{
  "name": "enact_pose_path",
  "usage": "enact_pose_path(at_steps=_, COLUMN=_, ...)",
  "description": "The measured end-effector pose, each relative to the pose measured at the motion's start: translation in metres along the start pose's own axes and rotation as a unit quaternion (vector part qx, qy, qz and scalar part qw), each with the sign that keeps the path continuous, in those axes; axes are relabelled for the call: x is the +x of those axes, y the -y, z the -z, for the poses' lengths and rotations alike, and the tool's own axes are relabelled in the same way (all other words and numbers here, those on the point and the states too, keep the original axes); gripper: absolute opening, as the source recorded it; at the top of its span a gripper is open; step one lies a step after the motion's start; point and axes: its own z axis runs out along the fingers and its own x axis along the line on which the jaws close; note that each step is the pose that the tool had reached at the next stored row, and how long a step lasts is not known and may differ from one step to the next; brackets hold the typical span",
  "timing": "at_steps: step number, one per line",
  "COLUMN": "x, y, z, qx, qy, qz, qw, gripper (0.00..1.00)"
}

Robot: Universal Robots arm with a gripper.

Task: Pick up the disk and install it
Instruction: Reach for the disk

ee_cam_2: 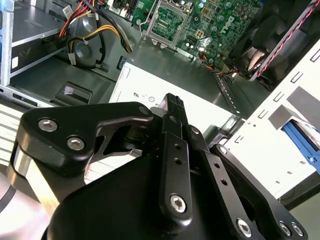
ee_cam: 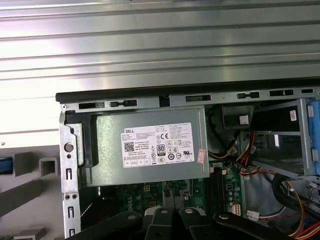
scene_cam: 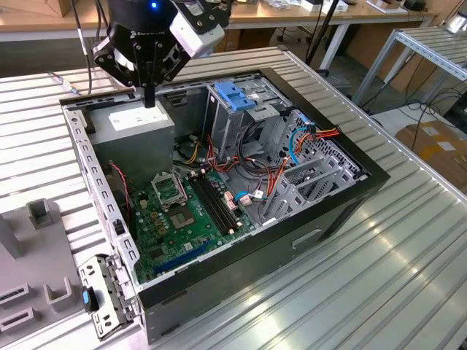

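Only a small part of the disk (ee_cam: 5,165) is seen in the first wrist view: a short blue piece, taken to be one of its plastic side rails, partly out of frame. It is lodged in the grey holder (ee_cam: 25,192) on the table, outside the computer case (ee_cam: 67,150) and just beyond its metal wall. In the second wrist view a blue strip (ee_cam_2: 300,145) is glimpsed past that pale wall, but whether it belongs to the disk cannot be told. The label and metal body cannot be made out.
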Motion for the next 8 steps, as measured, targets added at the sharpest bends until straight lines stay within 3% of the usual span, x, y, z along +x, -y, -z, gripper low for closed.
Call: enact_pose_path(at_steps=8, x=0.002, y=0.0002, z=-0.0001, qx=0.0, qy=0.0, qz=0.0, qw=1.0, gripper=0.11)
